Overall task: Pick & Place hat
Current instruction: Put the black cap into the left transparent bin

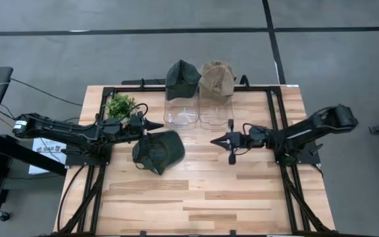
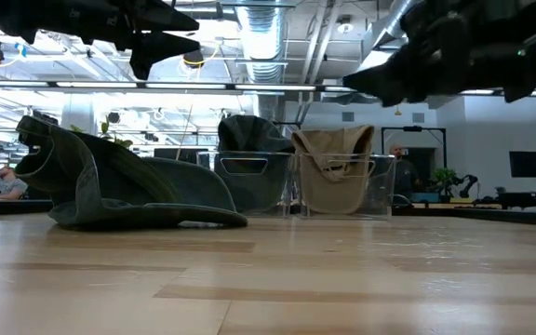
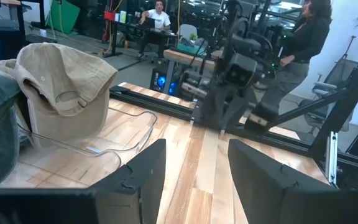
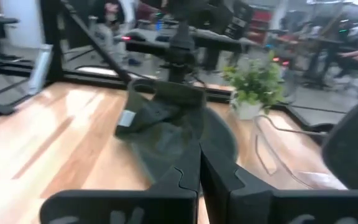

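A dark green hat [image 1: 158, 151] lies on the table left of centre; it also shows in the low view [image 2: 124, 191] and the right wrist view [image 4: 169, 134]. A second dark green hat [image 1: 181, 77] and a tan hat [image 1: 216, 79] sit on two clear stands at the far side. My left gripper [image 1: 156, 124] is open and empty, above the table just beyond the lying hat's far edge. My right gripper [image 1: 216, 140] is shut and empty, right of that hat.
A small potted plant [image 1: 120, 105] stands at the far left behind my left gripper. The clear stands [image 1: 198, 113] are at the far centre. A black frame [image 1: 275, 118] runs around the table. People show in the room beyond.
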Controlling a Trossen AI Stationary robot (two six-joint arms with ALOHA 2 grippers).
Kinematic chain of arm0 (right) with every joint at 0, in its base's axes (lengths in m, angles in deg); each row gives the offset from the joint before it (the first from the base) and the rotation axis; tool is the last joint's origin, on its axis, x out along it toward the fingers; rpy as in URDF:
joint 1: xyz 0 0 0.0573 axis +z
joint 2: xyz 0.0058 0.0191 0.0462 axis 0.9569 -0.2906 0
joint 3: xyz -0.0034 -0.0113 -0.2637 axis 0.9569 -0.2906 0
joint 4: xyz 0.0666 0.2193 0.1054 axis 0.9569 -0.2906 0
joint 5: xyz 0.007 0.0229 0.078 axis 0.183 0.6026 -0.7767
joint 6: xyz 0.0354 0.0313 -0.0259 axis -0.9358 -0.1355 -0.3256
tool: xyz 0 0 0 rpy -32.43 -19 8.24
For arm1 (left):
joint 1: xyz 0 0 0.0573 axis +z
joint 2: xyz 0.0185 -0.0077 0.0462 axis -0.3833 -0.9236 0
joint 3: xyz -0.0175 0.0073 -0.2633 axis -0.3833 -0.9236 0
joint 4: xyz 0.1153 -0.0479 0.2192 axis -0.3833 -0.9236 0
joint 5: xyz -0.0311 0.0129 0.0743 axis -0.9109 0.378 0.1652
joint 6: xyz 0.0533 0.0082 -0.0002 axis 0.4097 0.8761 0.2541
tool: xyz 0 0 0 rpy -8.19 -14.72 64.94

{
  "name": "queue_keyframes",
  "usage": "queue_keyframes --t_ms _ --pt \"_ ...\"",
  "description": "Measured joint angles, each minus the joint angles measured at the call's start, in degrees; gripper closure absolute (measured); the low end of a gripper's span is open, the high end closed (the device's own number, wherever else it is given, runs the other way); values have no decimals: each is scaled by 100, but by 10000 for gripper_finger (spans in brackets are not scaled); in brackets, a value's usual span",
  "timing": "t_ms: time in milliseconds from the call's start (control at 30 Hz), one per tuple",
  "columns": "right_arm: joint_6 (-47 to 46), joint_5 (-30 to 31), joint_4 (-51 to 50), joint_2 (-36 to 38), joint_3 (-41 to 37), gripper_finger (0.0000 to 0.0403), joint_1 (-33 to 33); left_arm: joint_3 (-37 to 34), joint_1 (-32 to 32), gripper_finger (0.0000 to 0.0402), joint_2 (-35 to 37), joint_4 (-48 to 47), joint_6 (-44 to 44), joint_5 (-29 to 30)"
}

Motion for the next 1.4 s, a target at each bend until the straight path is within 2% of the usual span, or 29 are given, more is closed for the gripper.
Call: queue_keyframes --t_ms 100,400,533,833,1133,1400 --pt "2 121 454 -618 82 403 54 0 -2 230 0 -1 0 0" --pt "14 -16 336 -2107 959 398 52 0 0 230 0 -1 0 0" --pt "260 -498 99 -2604 1405 370 68 0 -2 230 0 -3 -1 0" --pt "905 -433 -450 -3714 2493 295 79 0 0 230 0 -5 0 0" --pt "1262 -371 -1010 -4584 3333 267 27 2 -2 230 0 -1 0 0" --pt "1327 -468 -1200 -4915 3740 267 39 2 -2 230 0 -4 -2 0"
